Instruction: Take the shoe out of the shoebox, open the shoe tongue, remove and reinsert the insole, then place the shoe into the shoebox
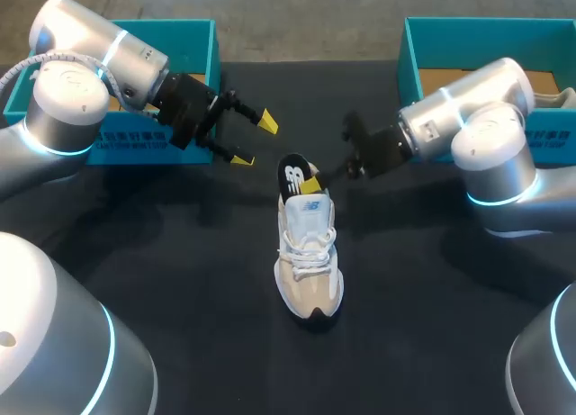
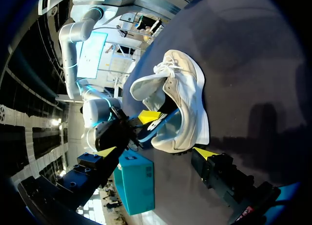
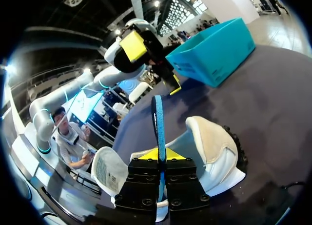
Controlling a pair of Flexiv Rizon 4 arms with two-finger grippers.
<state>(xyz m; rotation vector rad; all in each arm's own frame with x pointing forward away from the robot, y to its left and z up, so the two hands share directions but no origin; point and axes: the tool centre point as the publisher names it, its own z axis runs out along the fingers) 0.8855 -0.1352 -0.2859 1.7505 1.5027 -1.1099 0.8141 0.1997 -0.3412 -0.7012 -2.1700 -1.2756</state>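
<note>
A beige and white shoe [image 1: 309, 257] lies on the black table, toe toward me and heel away. Its insole [image 1: 293, 175], dark with a white logo, stands half out of the heel opening. My right gripper [image 1: 311, 178] is shut on the insole's upper part. In the right wrist view the yellow tips [image 3: 158, 154] pinch the blue insole [image 3: 158, 118] edge-on above the shoe [image 3: 212, 147], whose tongue [image 3: 106, 170] is folded forward. My left gripper [image 1: 253, 138] hangs open, left of and beyond the heel, holding nothing. From the left wrist, the shoe [image 2: 185, 100] is ahead of the open fingers.
A teal shoebox [image 1: 200, 50] stands at the back left behind my left arm. A second teal shoebox [image 1: 418, 50] stands at the back right behind my right arm. Bare black tabletop [image 1: 198, 253] surrounds the shoe.
</note>
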